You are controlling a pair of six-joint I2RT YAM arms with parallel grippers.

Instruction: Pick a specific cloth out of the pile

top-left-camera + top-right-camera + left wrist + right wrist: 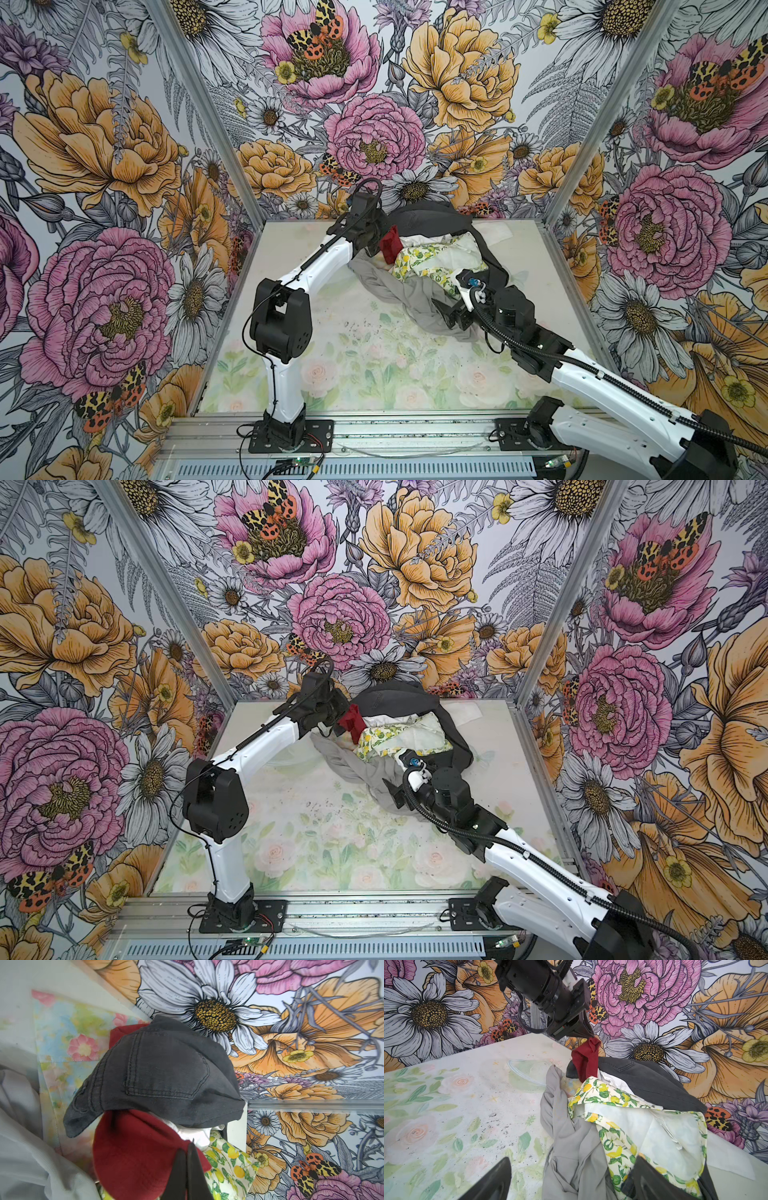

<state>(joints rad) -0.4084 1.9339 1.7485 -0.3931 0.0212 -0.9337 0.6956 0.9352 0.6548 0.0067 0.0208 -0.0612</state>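
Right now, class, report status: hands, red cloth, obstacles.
Left hand shut on red cloth. Right hand open at pile. Dark jeans lie across cloth.

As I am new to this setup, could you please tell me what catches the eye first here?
The deep-red cloth stands out, pinched in the shut left gripper at the far left of the pile. The open right gripper sits at the pile's near edge, and loud flower wallpaper surrounds everything.

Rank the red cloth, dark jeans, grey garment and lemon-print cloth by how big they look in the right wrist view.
1. lemon-print cloth, largest.
2 and 3. grey garment and dark jeans: they look alike in size. The grey one lies nearer the camera, so they are left unranked.
4. red cloth, clearly smallest.
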